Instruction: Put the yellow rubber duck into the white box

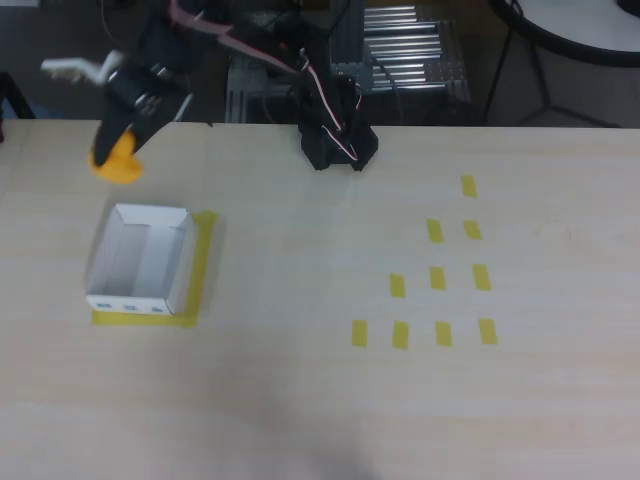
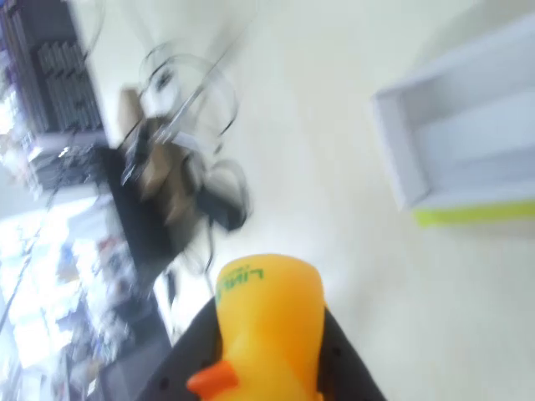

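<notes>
Lab bench: taped table (image 1: 300,400), metal rack (image 1: 400,50), loose cables (image 2: 192,92).

Yellow rubber duck (image 2: 267,330) cut off below

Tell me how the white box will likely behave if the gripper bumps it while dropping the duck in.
The white box looks like thin cardboard with nothing in it, so it is probably light and would slide off its yellow tape outline at a nudge. Its thin upright walls may flex or dent. Low and wide, it seems unlikely to tip.
</notes>
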